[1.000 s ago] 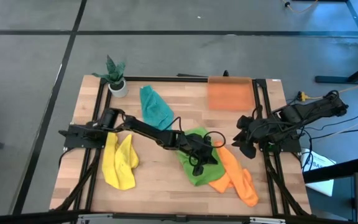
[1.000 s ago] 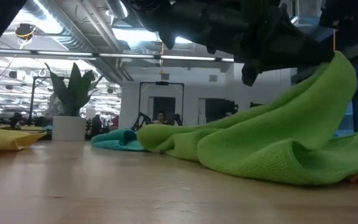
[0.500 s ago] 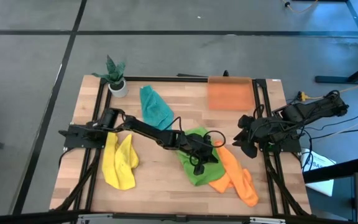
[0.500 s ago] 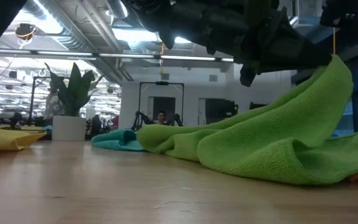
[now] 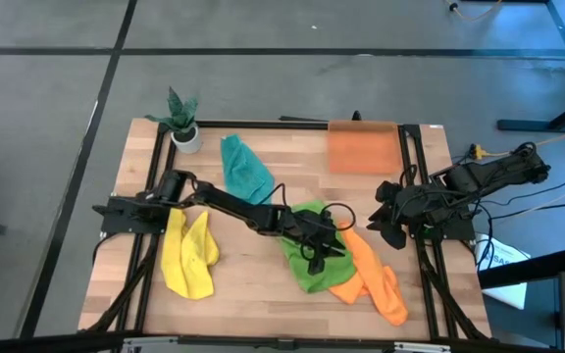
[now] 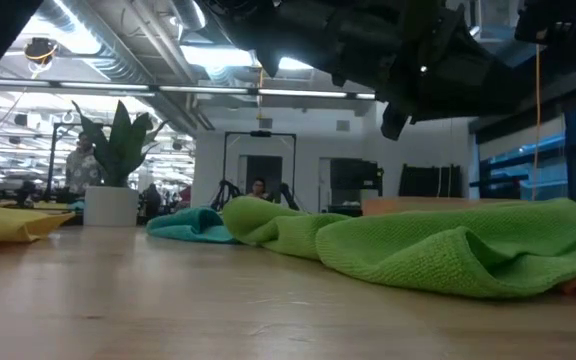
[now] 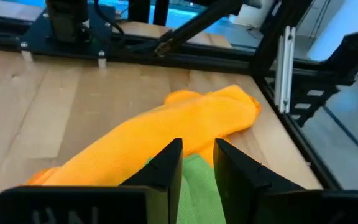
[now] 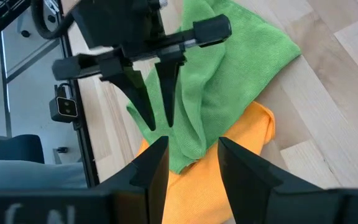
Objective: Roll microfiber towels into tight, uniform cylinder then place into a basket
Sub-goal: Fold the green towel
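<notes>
The left hand (image 5: 318,257) is seen with fingers parted, holding nothing, just above the crumpled bright green microfiber towel (image 5: 307,263), which lies directly below it on the wooden bench (image 5: 253,284). The right hand (image 5: 385,227), also parted, is parked farther away.

The green towel (image 6: 448,250) and orange towel (image 7: 166,134) are matt, nubbly woven cloth lying on a smooth pale wooden table (image 5: 263,284), beside the translucent orange plastic basket (image 5: 363,147)
</notes>
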### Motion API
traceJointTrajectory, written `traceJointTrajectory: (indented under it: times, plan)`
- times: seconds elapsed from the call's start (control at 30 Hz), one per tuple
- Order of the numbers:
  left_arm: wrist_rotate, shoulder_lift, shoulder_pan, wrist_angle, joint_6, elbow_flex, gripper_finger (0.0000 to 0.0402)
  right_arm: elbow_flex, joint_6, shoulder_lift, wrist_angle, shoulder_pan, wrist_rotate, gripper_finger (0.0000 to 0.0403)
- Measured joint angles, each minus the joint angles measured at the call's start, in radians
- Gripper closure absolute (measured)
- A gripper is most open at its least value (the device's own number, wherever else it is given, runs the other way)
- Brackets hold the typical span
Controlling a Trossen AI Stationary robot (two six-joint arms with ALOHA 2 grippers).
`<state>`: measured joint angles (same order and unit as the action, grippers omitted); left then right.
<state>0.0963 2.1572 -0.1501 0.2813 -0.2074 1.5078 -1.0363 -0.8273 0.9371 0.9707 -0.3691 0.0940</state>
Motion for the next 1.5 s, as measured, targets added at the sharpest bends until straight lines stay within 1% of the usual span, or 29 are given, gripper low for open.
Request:
traceJointTrajectory:
  times: [0.13, 0.2, 0.3, 0.4, 0.47, 0.6, 0.67, 0.73, 0.9, 1.0, 1.07, 1.3, 1.5]
  plan:
    - [-0.003, -0.054, 0.001, -0.039, 0.027, 0.001, 0.0319, 0.0, 0.047, 0.0, -0.001, 0.0, 0.0, 0.0263]
    - [-0.02, -0.093, -0.001, -0.125, 0.06, 0.0, 0.0319, 0.0, 0.066, 0.001, -0.006, 0.0, 0.0, 0.0263]
    - [-0.117, -0.155, -0.013, -0.296, 0.085, 0.0, 0.0319, 0.0, 0.11, 0.006, -0.018, 0.0, 0.0, 0.0263]
    - [-0.213, -0.215, -0.023, -0.47, 0.074, 0.0, 0.0319, 0.0, 0.144, 0.017, -0.03, 0.001, 0.0, 0.0263]
    - [-0.248, -0.256, -0.029, -0.583, 0.033, -0.001, 0.0319, 0.0, 0.172, 0.033, -0.038, 0.014, -0.001, 0.0263]
    - [-0.275, -0.329, -0.041, -0.743, -0.084, -0.001, 0.0319, 0.0, 0.216, 0.08, -0.056, 0.069, -0.019, 0.0263]
    - [-0.29, -0.359, -0.055, -0.784, -0.135, -0.001, 0.0319, 0.0, 0.253, 0.115, -0.086, 0.105, -0.063, 0.0263]
    - [-0.337, -0.39, -0.078, -0.846, -0.187, 0.0, 0.0319, 0.0, 0.284, 0.158, -0.134, 0.145, -0.127, 0.0263]
    - [-0.483, -0.463, -0.152, -0.939, -0.321, 0.0, 0.0319, 0.0, 0.312, 0.299, -0.314, 0.254, -0.336, 0.0263]
    - [-0.557, -0.501, -0.197, -0.963, -0.401, 0.0, 0.0319, 0.0, 0.31, 0.394, -0.433, 0.306, -0.431, 0.0263]
    - [-0.594, -0.52, -0.227, -0.968, -0.419, 0.0, 0.0319, 0.0, 0.295, 0.456, -0.488, 0.332, -0.468, 0.0263]
    - [-0.692, -0.562, -0.305, -0.969, -0.463, 0.0, 0.0319, 0.001, 0.232, 0.652, -0.503, 0.419, -0.46, 0.0263]
    - [-0.718, -0.568, -0.329, -0.99, -0.498, 0.0, 0.0319, 0.001, 0.229, 0.777, -0.527, 0.455, -0.464, 0.0263]
